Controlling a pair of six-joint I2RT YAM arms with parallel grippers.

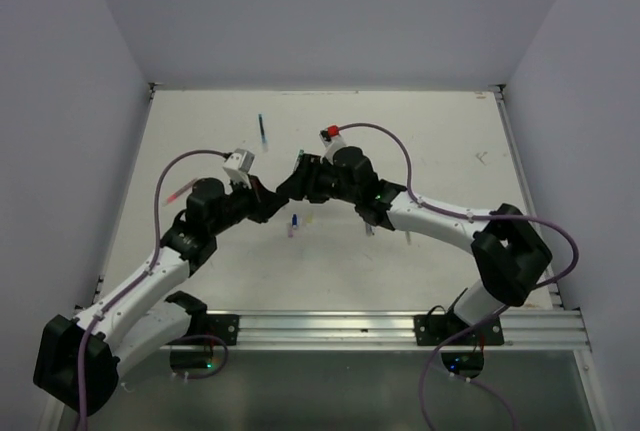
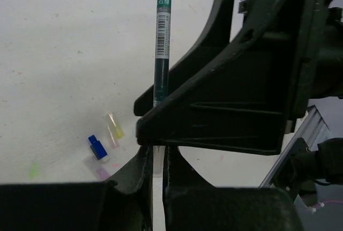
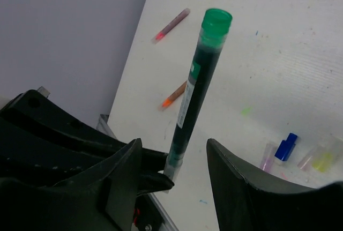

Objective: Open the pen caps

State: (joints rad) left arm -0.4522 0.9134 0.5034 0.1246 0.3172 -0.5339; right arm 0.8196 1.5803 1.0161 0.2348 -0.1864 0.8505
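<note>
**Item: teal pen** (image 3: 187, 94). One slim stick pen with a printed label on the barrel. It is held clear of the desk (image 3: 278, 54), standing between your two hands.
- Handling: expect it to be light and stiff along its length. The barrel is smooth, so it will likely slip under a weak pinch. Thin plastic may flex or crack if you squeeze it hard from the side.

**Part: clear cap**. It sits on the pen's lower end, in the left hand's grip.
- Fit: probably friction.
- Where to hold: across the cap itself, not the barrel above it. Pull straight along the pen's axis.

**Left hand** (image 2: 158, 158). It is closed narrow on the pen's lower end and serves as your anchor.

**Right hand** (image 3: 172, 144). Its fingers are spread wide, one on each side of the barrel, and appear to touch nothing. It straddles the pen low down, close to the left hand's grip. The green end plug lies well beyond its fingertips, but you are closing here, low on the barrel.

**Loose on the desk:** blue cap (image 3: 285, 147), pink cap (image 3: 266, 157) and yellow cap (image 2: 114, 129), near one another below the hands. They are stubby and very light, and likely to skid.

**Other stock:** orange pen (image 3: 174, 95) and purple pen (image 3: 171, 24). Both lie flat toward the desk's left edge, well apart from both hands. They are too small to tell whether they are capped.
</note>
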